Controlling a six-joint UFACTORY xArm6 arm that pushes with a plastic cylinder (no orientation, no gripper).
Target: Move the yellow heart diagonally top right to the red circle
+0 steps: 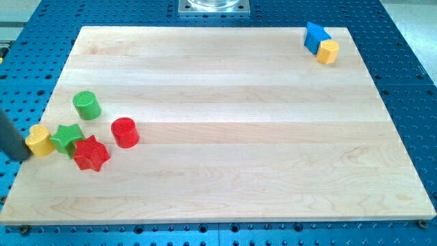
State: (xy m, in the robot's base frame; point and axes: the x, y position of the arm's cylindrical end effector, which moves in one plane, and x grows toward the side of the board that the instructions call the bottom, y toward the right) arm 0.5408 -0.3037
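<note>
The yellow heart (39, 140) lies near the board's left edge, touching the green star (67, 137) on its right. The red circle (125, 132) stands further right, apart from both. My tip (23, 156) is at the view's left edge, just left of and slightly below the yellow heart, touching or almost touching it. The dark rod slants up and left out of the view.
A red star (91, 153) lies below and right of the green star, touching it. A green circle (87, 105) stands above them. A blue block (315, 36) and a yellow block (328, 51) sit together at the board's top right corner.
</note>
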